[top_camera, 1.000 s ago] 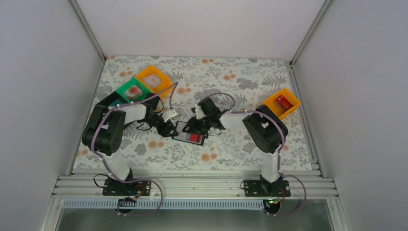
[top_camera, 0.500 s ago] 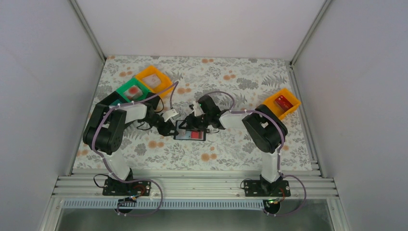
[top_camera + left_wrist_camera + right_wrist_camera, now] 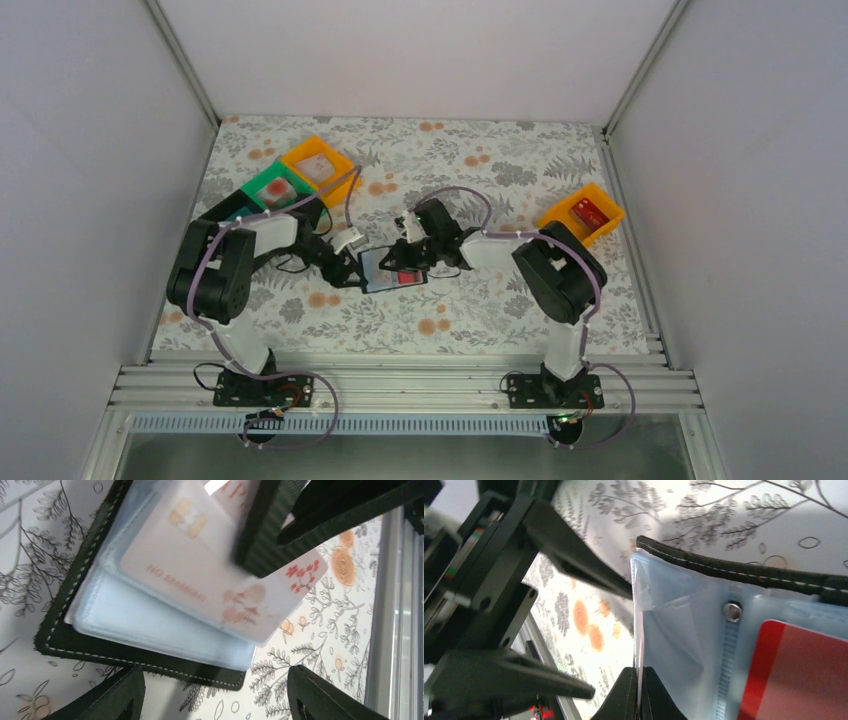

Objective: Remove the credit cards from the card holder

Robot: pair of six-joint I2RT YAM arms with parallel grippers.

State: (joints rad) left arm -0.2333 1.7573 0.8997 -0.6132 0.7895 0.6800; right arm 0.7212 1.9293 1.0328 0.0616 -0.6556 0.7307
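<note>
Open card holder (image 3: 392, 270) lies at the middle of the table (image 3: 500, 310). Right gripper (image 3: 640, 680) is pinched shut on a pale credit card (image 3: 210, 580) partly out of its clear sleeve (image 3: 150, 625). Left gripper (image 3: 215, 680) gapes, holding nothing; unpinned, the holder could drag along.

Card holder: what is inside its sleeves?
A pale card pokes out of a clear sleeve, partly covered by the right tool pinching it; a red card sits in another. Cards behind these cannot be seen.

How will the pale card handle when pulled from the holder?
Probably stiff: the pale card juts flat past the card holder without sagging. Likely slippery: smooth face against shiny sleeves. Its edge looks thin, so the right gripper could lose its pinch.
</note>
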